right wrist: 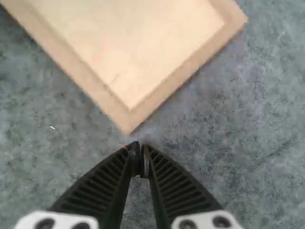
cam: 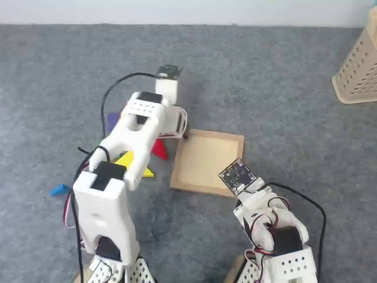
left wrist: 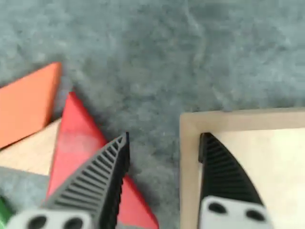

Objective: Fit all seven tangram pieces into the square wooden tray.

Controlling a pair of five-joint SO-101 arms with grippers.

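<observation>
Currently the left gripper (left wrist: 162,143) sits at the corner of the square wooden tray (cam: 206,187), fingers (left wrist: 95,186) spread wide. One finger is over the red triangle (left wrist: 76,143), the other over the tray's inner edge; can't tell if either touches. The right gripper (right wrist: 138,155) is low over the grey bench (cam: 283,88), just off another tray corner, its fingers pressed together on nothing. The tangram pieces lie on the bench on the left arm's side of the tray: the red triangle is nearest and just beside the rim, with an orange piece (left wrist: 24,114) and a bare-wood piece (left wrist: 28,152) next to it. A yellow triangle (cam: 126,159), a purple piece (cam: 112,121) and a blue piece (cam: 59,190) lie farther out. A perforated beige basket (cam: 356,65) stands at the far edge.
</observation>
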